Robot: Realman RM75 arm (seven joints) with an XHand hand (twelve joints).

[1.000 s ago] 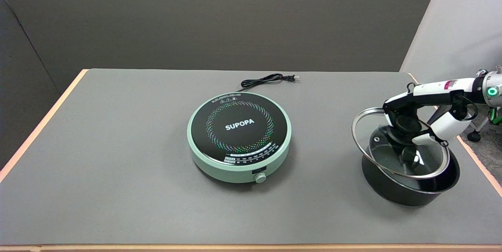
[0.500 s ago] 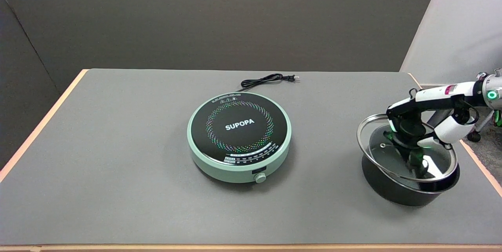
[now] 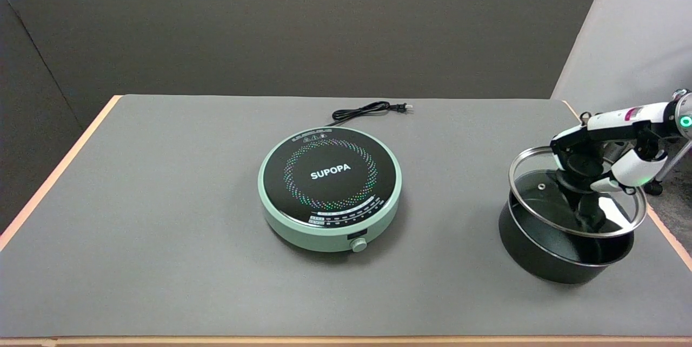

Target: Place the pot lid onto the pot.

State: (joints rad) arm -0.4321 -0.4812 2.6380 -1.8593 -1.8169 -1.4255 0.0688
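1. The right hand [image 3: 594,166] grips the black knob of the glass pot lid [image 3: 546,204], fingers closed around it.
2. The pot lid hangs tilted over the black pot [image 3: 546,258], shifted toward the desk's right edge, not seated.
3. The pot stands near the desk's [image 3: 162,228] right edge, well apart from the green induction cooker [image 3: 330,187] at mid-desk.

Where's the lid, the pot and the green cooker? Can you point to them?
Lid [image 3: 532,198]: head view, on its glass, left of the knob.
Pot [image 3: 546,258]: head view, on its black outer wall.
Cooker [image 3: 303,231]: head view, on its green side rim.
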